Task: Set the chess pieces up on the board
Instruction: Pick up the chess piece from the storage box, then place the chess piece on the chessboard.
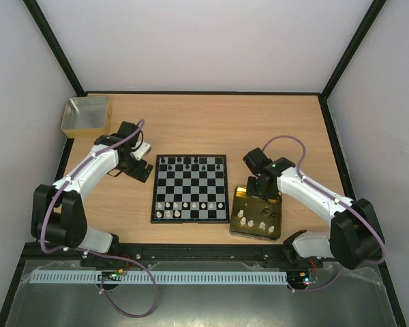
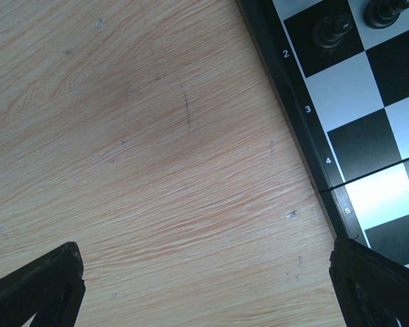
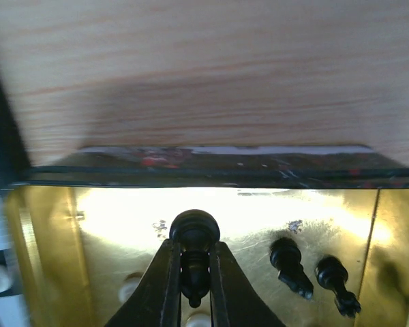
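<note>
One chessboard [image 1: 191, 187], one gold tray [image 1: 256, 211], one yellowish box [image 1: 85, 127], two arms [image 1: 88, 169]; the right wrist view shows three black chess pieces [image 3: 286, 257].

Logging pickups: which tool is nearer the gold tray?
Right. The right tool is over the gold tray, holding a black piece; the left tool is left of the board.

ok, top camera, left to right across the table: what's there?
Yellowish box → left gripper → chessboard → gold tray. The right gripper sits over the tray, so it has no place of its own in the order.
</note>
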### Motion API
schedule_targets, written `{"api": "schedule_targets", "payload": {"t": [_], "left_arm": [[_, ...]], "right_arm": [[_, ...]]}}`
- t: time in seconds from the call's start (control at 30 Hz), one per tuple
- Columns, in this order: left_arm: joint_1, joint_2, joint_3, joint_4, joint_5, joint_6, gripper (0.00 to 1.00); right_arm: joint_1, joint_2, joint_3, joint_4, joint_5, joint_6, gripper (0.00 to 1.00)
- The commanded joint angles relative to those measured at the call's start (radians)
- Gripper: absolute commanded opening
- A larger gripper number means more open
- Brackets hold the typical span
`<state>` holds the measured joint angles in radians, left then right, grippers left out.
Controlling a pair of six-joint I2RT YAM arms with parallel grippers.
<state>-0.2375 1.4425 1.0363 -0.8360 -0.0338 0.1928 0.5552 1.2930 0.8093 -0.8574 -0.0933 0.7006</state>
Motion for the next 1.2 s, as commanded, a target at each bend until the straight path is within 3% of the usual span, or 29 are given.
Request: {"api": "schedule_targets", "payload": {"t": [0.0,0.2,0.7,1.17], "left_arm": [[-0.004,0.008,-0.01,-0.023,0.009,0.0,0.98],[-0.005,0.0,-0.01,-0.018,0.008,-0.004,0.98],[-0.005,-0.016,-0.018,-0.007,-0.003,-0.006,0.98],[-0.005,-0.02,-0.021,0.005,-0.005,-0.01,0.98]], "right_arm": [[-0.005,0.019,0.159,-0.141,0.034,-0.042,0.06],[0.013,0.135,0.391,-0.177,0.015,-0.062,0.06],[0.092,0.693,0.928,-0.141,-0.039,-0.144,0.06],[0.14,0.927,1.156,-0.178,-0.062,-0.144,0.06]]}}
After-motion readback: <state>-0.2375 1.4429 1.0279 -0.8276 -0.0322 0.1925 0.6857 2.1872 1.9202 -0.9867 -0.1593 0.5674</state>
